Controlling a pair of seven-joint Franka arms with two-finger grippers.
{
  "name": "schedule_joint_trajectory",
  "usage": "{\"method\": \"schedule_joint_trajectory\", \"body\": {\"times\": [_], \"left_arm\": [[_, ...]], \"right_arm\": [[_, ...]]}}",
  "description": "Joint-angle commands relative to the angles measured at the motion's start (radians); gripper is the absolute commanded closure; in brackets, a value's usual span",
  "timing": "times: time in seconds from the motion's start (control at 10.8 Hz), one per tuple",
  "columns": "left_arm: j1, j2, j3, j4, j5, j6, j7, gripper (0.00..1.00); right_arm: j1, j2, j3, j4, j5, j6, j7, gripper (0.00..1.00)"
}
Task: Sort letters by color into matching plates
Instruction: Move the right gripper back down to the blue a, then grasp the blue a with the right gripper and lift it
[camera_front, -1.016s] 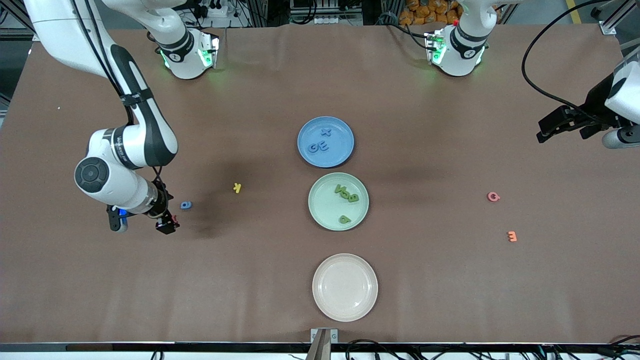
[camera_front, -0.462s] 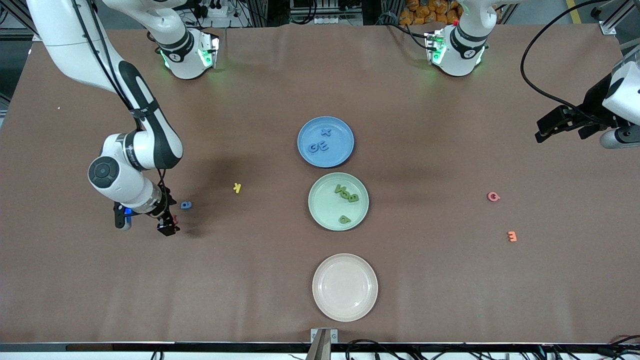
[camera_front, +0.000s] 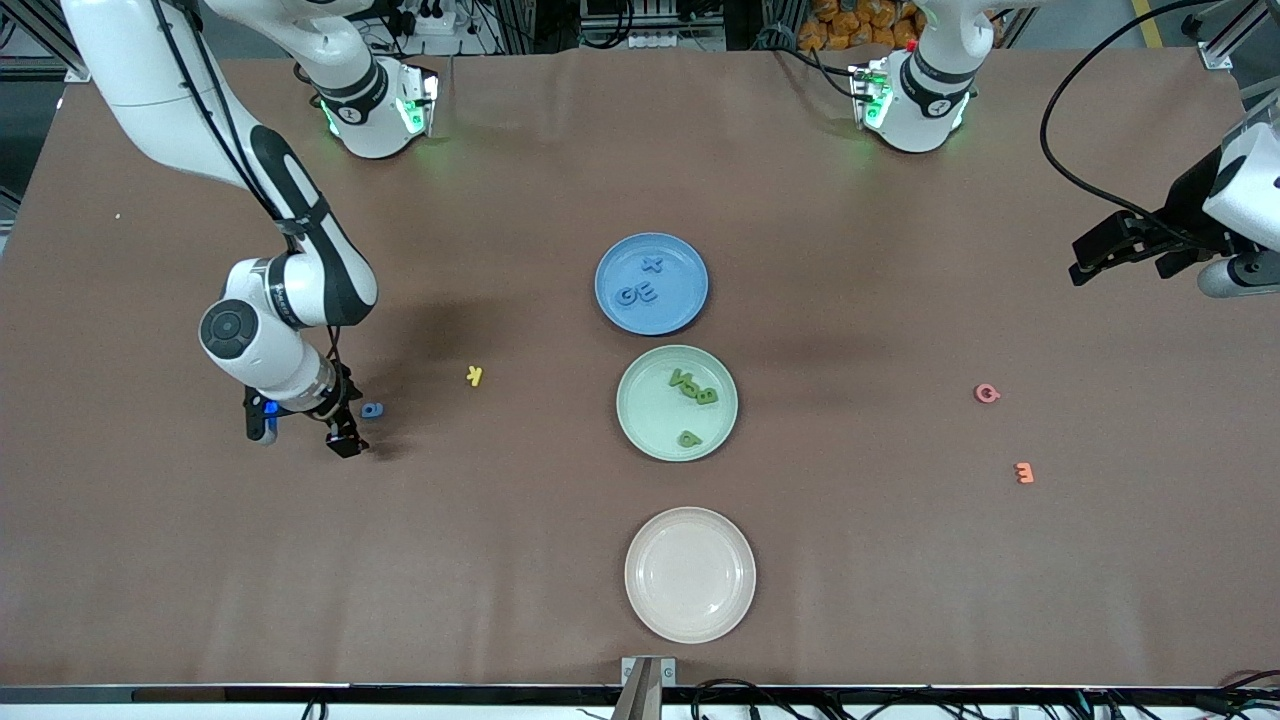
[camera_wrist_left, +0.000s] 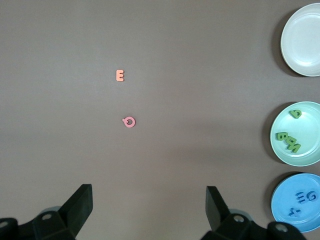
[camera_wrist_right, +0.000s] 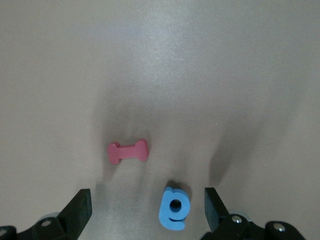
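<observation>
My right gripper (camera_front: 348, 422) hangs open low over the table near the right arm's end. In the right wrist view a blue letter (camera_wrist_right: 175, 208) lies between its open fingers (camera_wrist_right: 146, 202), close to one of them, with a dark red letter (camera_wrist_right: 128, 151) just past the tips. The blue letter (camera_front: 372, 410) also shows in the front view. The blue plate (camera_front: 682, 300) holds three blue letters (camera_front: 637, 293). Green letters (camera_front: 693, 388) lie in the green plate (camera_front: 648, 420). The cream plate (camera_front: 690, 574) holds nothing. My left gripper (camera_front: 1100, 255) waits open, high over the left arm's end.
A yellow letter (camera_front: 475, 376) lies between the right gripper and the green plate. A pink letter (camera_front: 987, 394) and an orange letter (camera_front: 1023, 473) lie toward the left arm's end. The three plates stand in a row down the middle of the brown table.
The right arm has moved toward the blue letter, bringing its open gripper next to it; in the front view the dark red letter is now hidden. The left arm has barely moved.
</observation>
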Motion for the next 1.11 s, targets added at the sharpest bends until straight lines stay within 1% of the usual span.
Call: {"method": "schedule_joint_trajectory", "body": {"times": [0.0, 0.09, 0.18, 0.28, 0.37, 0.46, 0.83, 0.92, 1.02], "left_arm": [[0.001, -0.008, -0.003, -0.007, -0.022, 0.007, 0.022, 0.00], [0.001, -0.008, -0.002, -0.007, -0.023, 0.007, 0.022, 0.00], [0.002, -0.008, -0.001, -0.007, -0.024, 0.007, 0.022, 0.00], [0.002, -0.008, -0.003, -0.007, -0.022, 0.007, 0.022, 0.00], [0.002, -0.008, -0.003, -0.007, -0.023, 0.007, 0.022, 0.00], [0.002, -0.008, -0.002, -0.007, -0.024, 0.007, 0.022, 0.00], [0.001, -0.008, -0.003, -0.009, -0.024, 0.005, 0.022, 0.00], [0.001, -0.006, -0.003, -0.009, -0.024, 0.005, 0.022, 0.00], [-0.001, -0.006, -0.003, -0.009, -0.024, 0.007, 0.022, 0.00]], "right_arm": [[-0.011, -0.006, 0.011, -0.028, -0.004, 0.019, -0.008, 0.00], [-0.009, -0.002, 0.011, -0.028, -0.004, 0.019, -0.030, 0.07], [-0.009, 0.000, 0.011, -0.029, -0.004, 0.019, -0.042, 0.18], [-0.008, 0.001, 0.011, -0.029, -0.004, 0.019, -0.044, 0.25], [-0.003, 0.006, 0.011, -0.029, -0.004, 0.024, -0.044, 0.37], [0.000, 0.010, 0.011, -0.029, -0.004, 0.039, -0.044, 0.44], [0.008, 0.023, 0.011, -0.029, -0.004, 0.053, -0.044, 0.80], [0.008, 0.026, 0.011, -0.029, -0.004, 0.051, -0.045, 0.88], [0.008, 0.026, 0.011, -0.028, -0.004, 0.050, -0.062, 0.91]]}}
